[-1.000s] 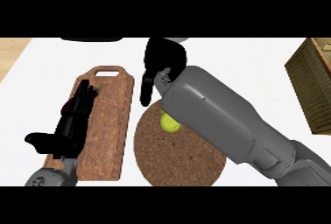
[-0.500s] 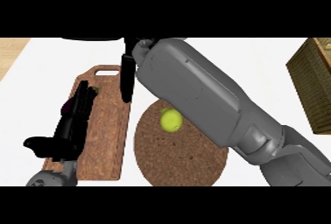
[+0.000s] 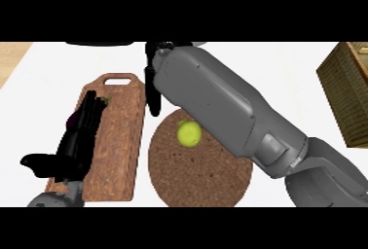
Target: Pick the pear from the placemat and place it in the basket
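**Pear waits on placemat as right hand hangs beyond it**

Head view: The yellow-green pear (image 3: 189, 133) lies untouched near the far edge of the round cork placemat (image 3: 205, 187). The robot's right hand (image 3: 152, 73) is past it, at the top of the wooden cutting board (image 3: 119, 160), just off the mat's edge. Its fingers (image 3: 154, 102) are straight, pointing down, and hold nothing. The grey forearm crosses above the mat and shades part of it. The left hand (image 3: 75, 146) lies stretched along the board, fingers straight, over a purple item that is mostly hidden. The woven basket (image 3: 348, 97) stands well apart at the right edge of the white surface (image 3: 287, 68).

The reach appears to be the step in hand, with no grasp made yet. The next move likely calls for bringing the right hand over the pear and curling the fingers round it before carrying it right to the basket.
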Motion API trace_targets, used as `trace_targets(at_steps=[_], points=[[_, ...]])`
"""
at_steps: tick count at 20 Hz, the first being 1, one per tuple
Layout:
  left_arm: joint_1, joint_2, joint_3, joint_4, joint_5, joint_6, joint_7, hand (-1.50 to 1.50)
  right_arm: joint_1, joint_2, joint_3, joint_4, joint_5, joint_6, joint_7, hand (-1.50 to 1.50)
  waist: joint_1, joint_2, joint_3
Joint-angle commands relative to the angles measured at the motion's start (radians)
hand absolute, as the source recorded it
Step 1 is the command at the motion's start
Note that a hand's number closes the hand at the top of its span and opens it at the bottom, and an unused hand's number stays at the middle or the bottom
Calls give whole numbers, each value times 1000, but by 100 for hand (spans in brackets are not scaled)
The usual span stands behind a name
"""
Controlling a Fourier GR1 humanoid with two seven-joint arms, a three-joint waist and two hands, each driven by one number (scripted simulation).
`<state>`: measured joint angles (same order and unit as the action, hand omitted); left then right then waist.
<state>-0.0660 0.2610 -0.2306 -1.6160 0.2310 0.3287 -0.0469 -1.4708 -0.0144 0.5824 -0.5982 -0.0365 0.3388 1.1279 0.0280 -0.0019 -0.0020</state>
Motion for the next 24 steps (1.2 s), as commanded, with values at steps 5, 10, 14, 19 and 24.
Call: trace_targets(at_steps=[5, 10, 14, 19, 24], points=[[33, 12, 35, -26, -1, -7, -3, 0, 97, 14, 69, -99, -33, 7, 171, -150, -30, -8, 2], [50, -9, 33, 3, -14, -20, -39, 0, 128, 14, 114, -164, -52, -55, 190, -150, -22, -4, 1], [-8, -42, 9, 5, -34, -4, 0, 0, 135, 14, 157, -93, -38, -74, 119, -150, -7, 3, 1], [61, -27, -8, -81, -40, -10, 37, 0, 162, 14, 204, -95, -24, -99, 134, -150, 1, 1, 1], [62, 8, 36, -124, -28, -28, 74, 0, 200, 14, 218, -132, -13, -122, 143, -150, -9, -1, 2]])
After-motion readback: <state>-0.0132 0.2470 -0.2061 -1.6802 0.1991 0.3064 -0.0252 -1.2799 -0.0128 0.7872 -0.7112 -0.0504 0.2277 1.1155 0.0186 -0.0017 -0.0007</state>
